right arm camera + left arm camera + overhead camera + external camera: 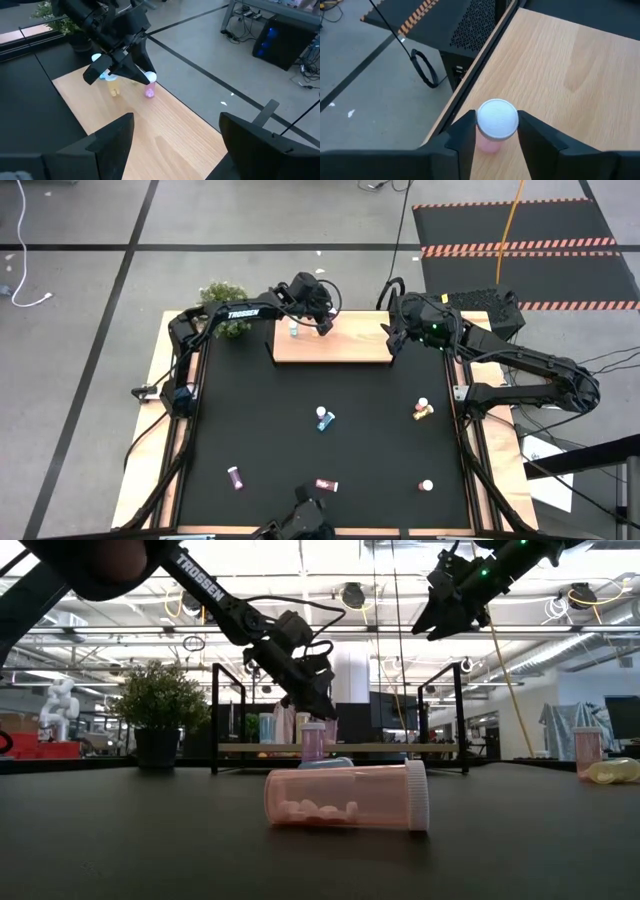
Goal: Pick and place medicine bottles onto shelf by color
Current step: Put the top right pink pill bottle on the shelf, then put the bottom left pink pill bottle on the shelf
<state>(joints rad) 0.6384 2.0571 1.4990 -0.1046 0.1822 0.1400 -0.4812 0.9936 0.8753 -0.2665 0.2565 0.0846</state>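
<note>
The shelf [345, 345] is a light wooden board at the table's far edge. A pink medicine bottle [490, 144] with a white cap stands upright on the shelf near its far edge, and my left gripper [497, 125] is shut on it. A blue bottle [102, 75] and a yellow bottle [115, 89] stand on the shelf to its left. My right gripper [175, 135] hovers open above the shelf's right end, holding nothing. Several more bottles are on the black table, among them a blue one [326, 421], a yellow one [423, 411] and a maroon one [236, 476]. My left gripper has the pink bottle's white cap [482, 120] between its two fingers, one on each side. The fingers slant down at it from the near left. The bottle stands upright with its base on the shelf board.
A green potted plant [225, 305] stands at the shelf's left end. Thin black uprights [213, 720] rise at the shelf's ends. A pink bottle [345, 798] lies on its side close to the low camera. Beyond the shelf's far edge the floor drops away [380, 95].
</note>
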